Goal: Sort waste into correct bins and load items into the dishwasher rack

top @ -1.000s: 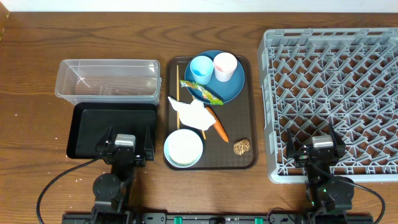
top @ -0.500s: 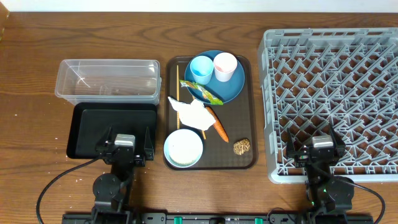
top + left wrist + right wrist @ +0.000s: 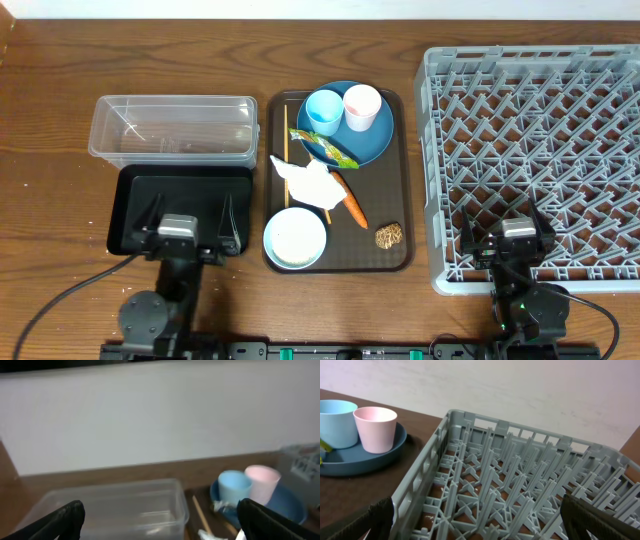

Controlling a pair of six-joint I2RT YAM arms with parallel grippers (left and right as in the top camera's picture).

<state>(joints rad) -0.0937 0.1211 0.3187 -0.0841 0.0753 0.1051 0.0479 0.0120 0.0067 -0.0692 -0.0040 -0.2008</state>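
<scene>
Hovering low over the near end of the shallow black tray (image 3: pixel 135 190), your left gripper (image 3: pixel 190 212) is holding its two dark fingers spread as wide as they go, with nothing between them. Your right gripper (image 3: pixel 503 222) is hanging the same way, jaws fully apart and empty, over the near edge of the grey dishwasher rack (image 3: pixel 540 120), whose moulded plastic is forming a diamond lattice of upright pegs and crossing ribs.

Just beyond the matte black tray, the clear plastic tub (image 3: pixel 172 101) is sitting with rounded corners and glossy see-through walls. Between these bins and the rack, the dark brown serving tray (image 3: pixel 400 200) is carrying everything else. At its far end the smooth round blue plate (image 3: pixel 375 142) is bearing the light-blue cup (image 3: pixel 324 110) and the pale pink cup (image 3: pixel 361 105), upright and side by side, while the crinkled green-yellow wrapper (image 3: pixel 325 150) is lying across the plate's near rim. The thin wooden chopsticks (image 3: pixel 286 135) are lying toward the tray's left edge, reaching the crumpled white napkin (image 3: pixel 308 180). The tapered orange carrot (image 3: pixel 349 200) is lying just right of the napkin, the lumpy brown food piece (image 3: pixel 388 236) is sitting near the near right corner, and the round bowl (image 3: pixel 295 238), white inside, is resting at the near left corner.
</scene>
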